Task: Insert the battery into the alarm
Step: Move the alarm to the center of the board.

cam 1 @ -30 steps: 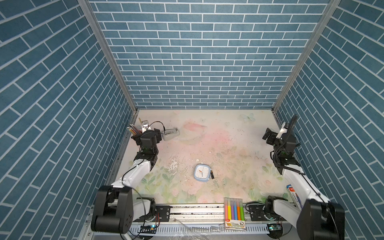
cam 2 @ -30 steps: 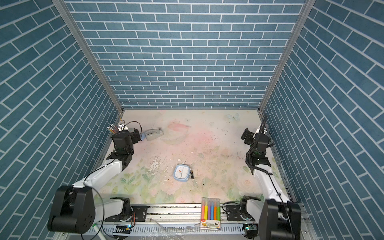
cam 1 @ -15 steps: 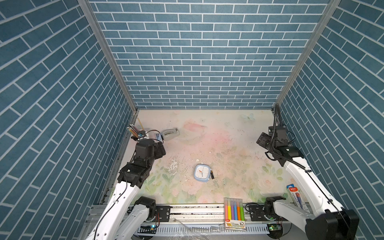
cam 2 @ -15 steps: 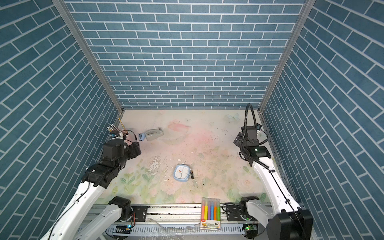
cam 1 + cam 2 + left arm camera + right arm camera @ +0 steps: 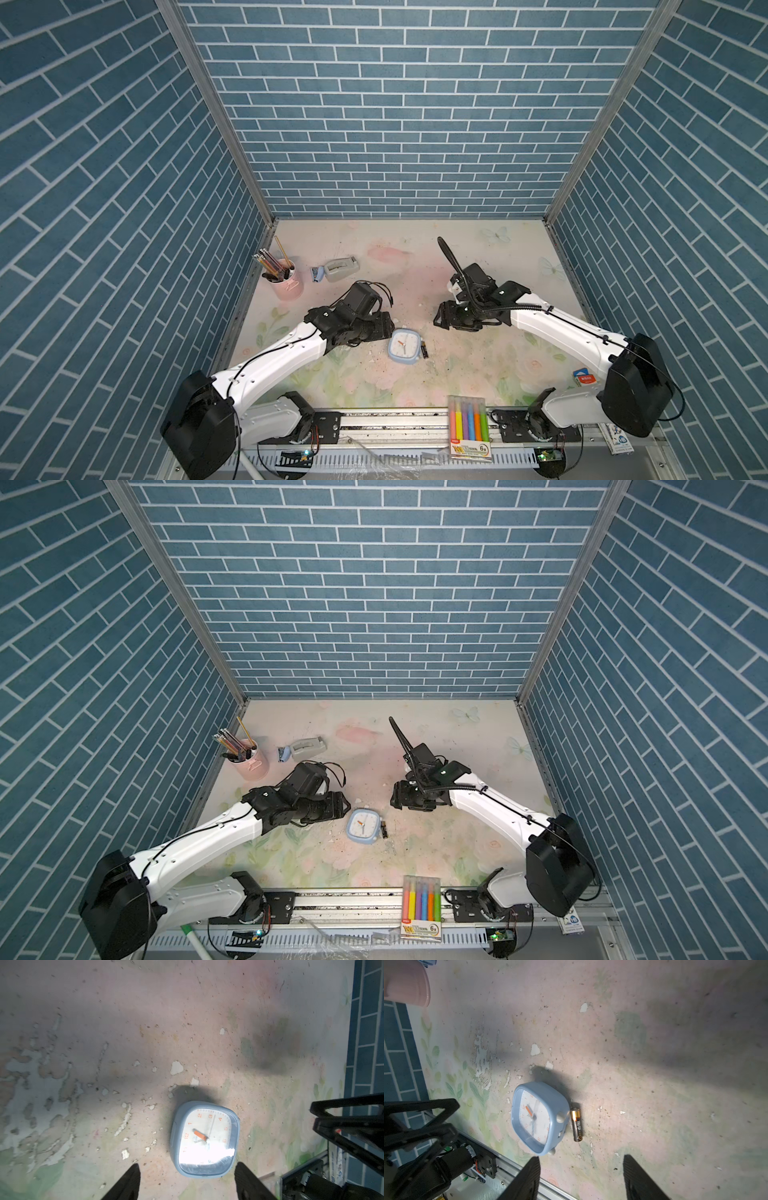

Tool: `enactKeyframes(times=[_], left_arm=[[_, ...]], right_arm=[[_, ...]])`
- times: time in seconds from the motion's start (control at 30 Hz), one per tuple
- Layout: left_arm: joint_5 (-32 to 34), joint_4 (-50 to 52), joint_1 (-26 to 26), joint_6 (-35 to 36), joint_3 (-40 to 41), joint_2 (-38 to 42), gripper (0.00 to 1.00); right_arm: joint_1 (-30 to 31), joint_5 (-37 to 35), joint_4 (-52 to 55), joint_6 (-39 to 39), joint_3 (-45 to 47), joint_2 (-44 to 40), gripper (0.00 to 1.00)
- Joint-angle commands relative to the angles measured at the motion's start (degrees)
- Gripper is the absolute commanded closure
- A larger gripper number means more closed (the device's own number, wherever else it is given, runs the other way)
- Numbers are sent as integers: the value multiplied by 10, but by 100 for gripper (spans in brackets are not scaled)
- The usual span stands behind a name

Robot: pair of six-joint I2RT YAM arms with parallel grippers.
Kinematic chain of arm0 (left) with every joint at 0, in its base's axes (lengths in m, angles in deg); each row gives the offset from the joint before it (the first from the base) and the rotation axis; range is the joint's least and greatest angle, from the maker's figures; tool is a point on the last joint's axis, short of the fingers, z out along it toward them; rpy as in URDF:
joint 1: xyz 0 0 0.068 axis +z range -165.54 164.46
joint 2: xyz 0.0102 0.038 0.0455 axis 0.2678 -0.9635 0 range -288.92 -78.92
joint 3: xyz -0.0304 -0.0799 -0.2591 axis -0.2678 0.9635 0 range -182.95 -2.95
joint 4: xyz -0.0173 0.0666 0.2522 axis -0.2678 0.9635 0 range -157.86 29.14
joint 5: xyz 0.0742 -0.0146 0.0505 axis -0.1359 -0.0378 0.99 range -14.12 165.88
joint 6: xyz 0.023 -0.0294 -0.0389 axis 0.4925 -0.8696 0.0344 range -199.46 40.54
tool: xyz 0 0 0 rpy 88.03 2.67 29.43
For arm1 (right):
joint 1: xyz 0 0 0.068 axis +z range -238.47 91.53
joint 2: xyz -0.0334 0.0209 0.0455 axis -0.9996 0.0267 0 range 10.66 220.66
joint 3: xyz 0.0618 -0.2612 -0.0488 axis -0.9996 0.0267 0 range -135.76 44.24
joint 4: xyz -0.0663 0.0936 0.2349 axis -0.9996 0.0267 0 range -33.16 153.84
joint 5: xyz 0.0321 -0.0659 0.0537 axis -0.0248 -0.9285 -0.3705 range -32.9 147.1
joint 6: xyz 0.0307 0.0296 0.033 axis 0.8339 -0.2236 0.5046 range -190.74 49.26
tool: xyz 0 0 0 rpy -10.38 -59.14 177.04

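Two grippers, both spread open and empty, above the parts.
Battery lies flat on the table, just beside the dial-up alarm, long axis pointing toward the nearer right gripper; left gripper faces the alarm.

A staged robotics lab cell: blue brick-pattern wall panels joined by bare aluminium corner posts box in a worn floral-print worktop. Two white-and-black robot arms are bolted to a metal rail along its near edge.
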Motion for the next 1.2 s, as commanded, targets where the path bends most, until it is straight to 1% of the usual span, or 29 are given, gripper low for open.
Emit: enactKeyframes(times=[0.0,0.1,0.13,0.17,0.27,0.43,0.57,0.63,0.77,0.9,1.03,1.17], left_arm=[[-64,-34,-3,-68,37,3,27],[-85,-112,-3,-146,100,22,21],[-89,-126,-3,-158,110,20,18],[-94,-135,-4,-188,115,13,14],[-94,-137,-14,-221,109,-6,13],[-87,-122,-39,-274,96,-38,10],[-77,-181,-49,-340,131,-44,8],[-79,-221,-54,-364,138,-66,7],[-87,-270,-63,-376,115,-119,9],[-68,-280,-62,-373,89,-139,8],[-60,-285,-57,-351,35,-184,9],[-62,-335,-52,-350,1,-237,13]], right_arm=[[23,25,0,11,-21,49,32],[34,20,3,3,-40,82,31],[34,19,-2,4,-41,84,31],[34,15,-5,5,-42,85,31],[35,-4,-6,4,-44,79,30],[33,2,-35,6,-42,97,29],[31,21,-54,-1,-48,113,28],[27,31,-54,-10,-51,120,28],[0,59,-61,-19,-44,126,28],[-29,88,-87,-19,-22,118,28],[-59,125,-134,-4,7,112,27],[-82,164,-189,17,37,103,26]])
